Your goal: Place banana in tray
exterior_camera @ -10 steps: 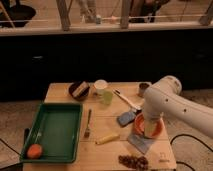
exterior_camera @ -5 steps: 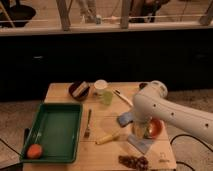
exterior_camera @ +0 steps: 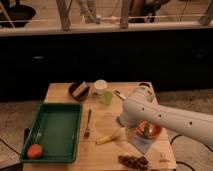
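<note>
a wooden table (exterior_camera: 60, 92), pale and square-cornered, stands in front of a long dark wall. a small dark mark (exterior_camera: 162, 156) near its right front corner is too small to read.

the white arm (exterior_camera: 170, 120), smooth and rounded, comes in from the right and bends over the right half of the table, hiding part of what lies under it.

the tray (exterior_camera: 55, 125), dark green plastic with a raised rim, lies on the left front of the table. a round orange fruit (exterior_camera: 34, 150) sits in its near left corner; the other parts of its floor that show are bare.

an orange bowl (exterior_camera: 150, 130) sits partly behind the arm, on a grey-blue cloth (exterior_camera: 141, 145). a dark bowl (exterior_camera: 79, 90) stands at the back, with a white cup (exterior_camera: 100, 86) and a green cup (exterior_camera: 106, 97) just beside it. a bunch of dark grapes (exterior_camera: 132, 161) lies at the front edge.

the banana (exterior_camera: 109, 137), pale yellow and slightly curved, lies on the bare wood outside the tray, between the fork (exterior_camera: 88, 124) and the cloth. the fork, thin grey metal, lies just right of the tray's rim.

the gripper (exterior_camera: 123, 121) is low over the table at the arm's end, near the banana and up to its right, apart from it. whether it is spread or pressed together cannot be told.
</note>
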`<state>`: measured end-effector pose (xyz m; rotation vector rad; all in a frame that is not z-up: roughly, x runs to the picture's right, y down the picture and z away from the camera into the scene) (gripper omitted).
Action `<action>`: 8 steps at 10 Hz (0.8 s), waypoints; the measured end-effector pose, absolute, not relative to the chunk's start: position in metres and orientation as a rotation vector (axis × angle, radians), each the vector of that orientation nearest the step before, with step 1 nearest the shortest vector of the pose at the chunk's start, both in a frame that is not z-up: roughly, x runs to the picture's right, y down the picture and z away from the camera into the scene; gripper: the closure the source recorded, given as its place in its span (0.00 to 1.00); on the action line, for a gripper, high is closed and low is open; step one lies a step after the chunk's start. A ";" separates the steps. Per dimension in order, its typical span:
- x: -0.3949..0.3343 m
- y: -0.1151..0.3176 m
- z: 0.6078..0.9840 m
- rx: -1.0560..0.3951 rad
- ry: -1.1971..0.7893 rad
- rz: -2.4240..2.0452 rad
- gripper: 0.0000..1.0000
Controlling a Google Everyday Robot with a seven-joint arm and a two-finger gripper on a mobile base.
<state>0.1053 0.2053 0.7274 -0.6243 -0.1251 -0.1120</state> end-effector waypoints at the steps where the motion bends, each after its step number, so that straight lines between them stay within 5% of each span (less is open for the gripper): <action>1: 0.103 0.211 0.732 -0.635 -0.133 -0.107 0.20; 8: 0.081 0.246 0.758 -0.686 -0.191 -0.109 0.20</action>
